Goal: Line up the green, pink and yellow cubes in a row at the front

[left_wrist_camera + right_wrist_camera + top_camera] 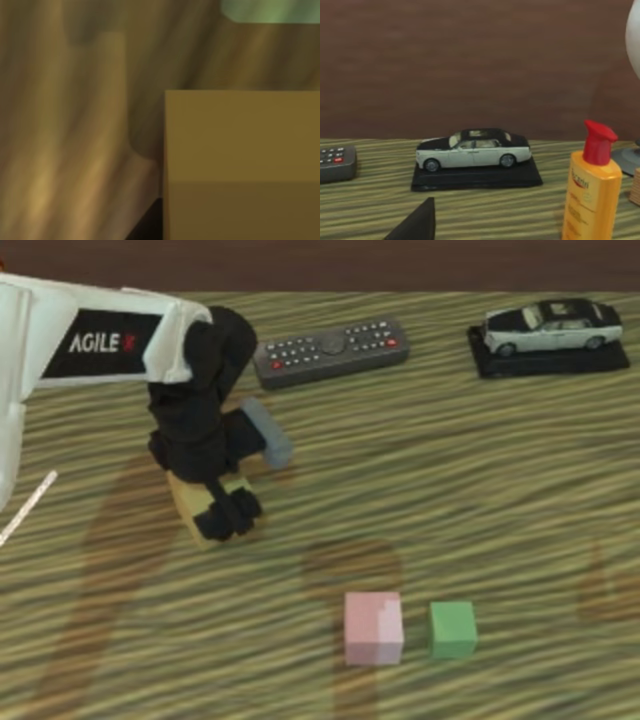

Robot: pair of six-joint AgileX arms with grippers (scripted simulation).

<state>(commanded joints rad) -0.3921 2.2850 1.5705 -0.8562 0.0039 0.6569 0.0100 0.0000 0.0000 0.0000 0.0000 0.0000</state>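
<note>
The mustard yellow cube is at the middle left of the table, mostly covered by my left gripper, which reaches down over it and is shut on it. In the left wrist view the yellow cube fills the near side, with one dark fingertip tight against its edge. The pale pink cube and the smaller green cube sit side by side near the front edge, a small gap between them. My right arm is outside the top view; its wrist view shows one dark fingertip with bare table beside it.
A grey remote and a white model car on a black base lie along the back. The right wrist view also shows an orange bottle with a red cap close by.
</note>
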